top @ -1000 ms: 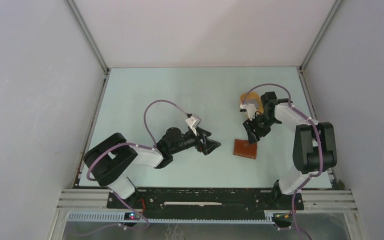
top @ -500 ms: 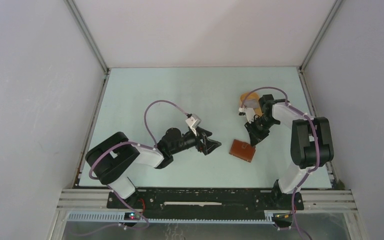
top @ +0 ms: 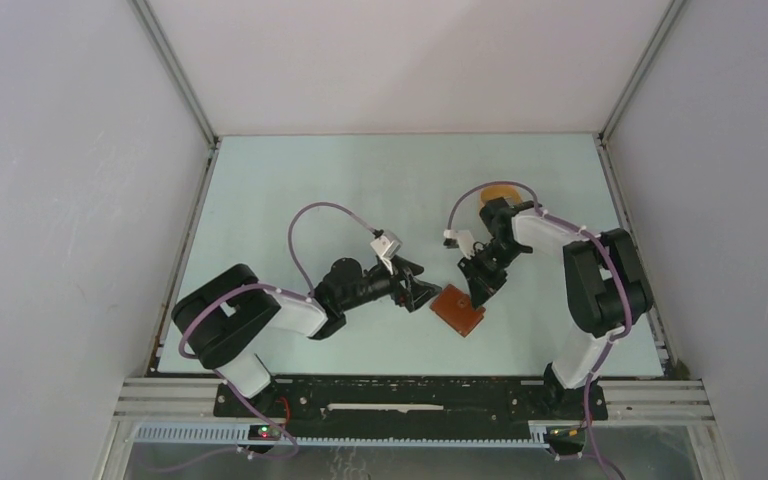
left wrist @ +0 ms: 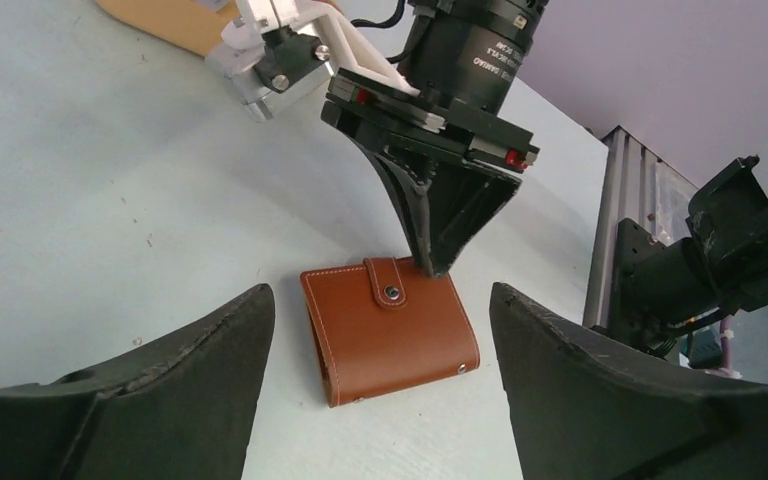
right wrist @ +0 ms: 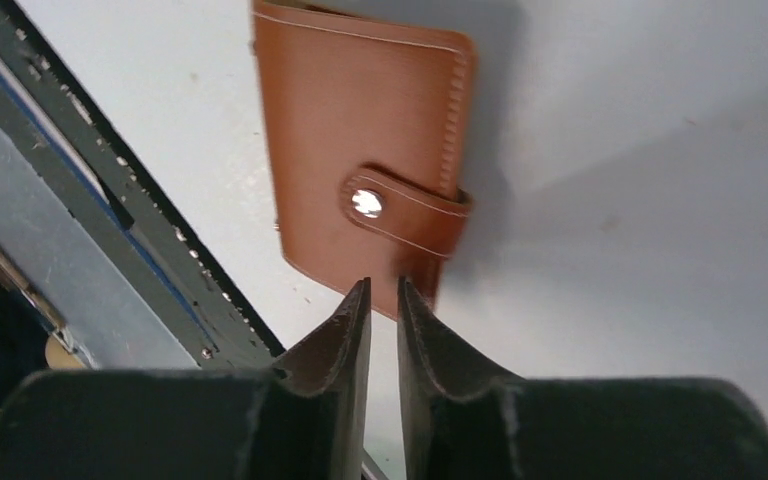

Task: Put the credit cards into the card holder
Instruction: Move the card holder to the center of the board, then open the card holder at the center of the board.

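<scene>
Card holder [left wrist: 390,328]: brown leather, snapped shut, flat on counter [top: 360,180]. Right gripper [right wrist: 382,285]: nearly closed, empty, tips at holder's flap edge, likely to nudge or pin it. Left gripper [top: 420,291]: spread wide, empty, facing holder's opposite side, not touching it. Credit cards: unseen.

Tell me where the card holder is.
The card holder lies closed on the table, just right of centre in the top view, between the open left gripper and the right gripper.
</scene>
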